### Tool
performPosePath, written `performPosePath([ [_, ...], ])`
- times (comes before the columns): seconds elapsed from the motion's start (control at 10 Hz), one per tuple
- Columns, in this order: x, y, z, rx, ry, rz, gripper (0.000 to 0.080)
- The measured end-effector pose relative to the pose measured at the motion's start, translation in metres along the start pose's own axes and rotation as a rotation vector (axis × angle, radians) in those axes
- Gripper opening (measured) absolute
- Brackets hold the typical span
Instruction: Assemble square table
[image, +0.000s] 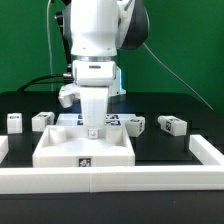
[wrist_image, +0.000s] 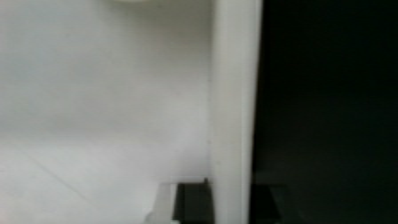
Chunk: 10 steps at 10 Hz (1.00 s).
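White plastic, smooth and matt, on the square table slab (image: 55, 152), same on the block legs (image: 42, 121), matt black work surface (image: 185, 108), glossy white arm casing (image: 95, 30).

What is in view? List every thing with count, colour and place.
square tabletop: one, white, tagged, mid work surface, next to the front rail
table legs: four, white, tagged; two toward the exterior view's left, two toward its right, behind the tabletop
marker board: one, white, flat behind the tabletop, partly hidden
rail: one, white, edging the work surface
work surface: one, black
arm: one, white, above the tabletop
pincer: one, white, at the tabletop's far rim; open or shut unclear
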<state>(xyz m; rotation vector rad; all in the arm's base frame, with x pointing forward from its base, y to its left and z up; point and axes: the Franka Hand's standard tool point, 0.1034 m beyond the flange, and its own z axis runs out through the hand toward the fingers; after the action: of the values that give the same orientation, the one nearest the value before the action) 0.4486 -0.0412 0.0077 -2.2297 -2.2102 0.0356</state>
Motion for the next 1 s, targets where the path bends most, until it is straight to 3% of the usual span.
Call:
performPosePath([
  [0.3, 0.003, 0.0, 0.0, -0.002, 0.002, -0.001, 0.0061],
  [1.0, 0.069, 0.012, 0.001, -0.013, 0.035, -0.101, 0.0061],
])
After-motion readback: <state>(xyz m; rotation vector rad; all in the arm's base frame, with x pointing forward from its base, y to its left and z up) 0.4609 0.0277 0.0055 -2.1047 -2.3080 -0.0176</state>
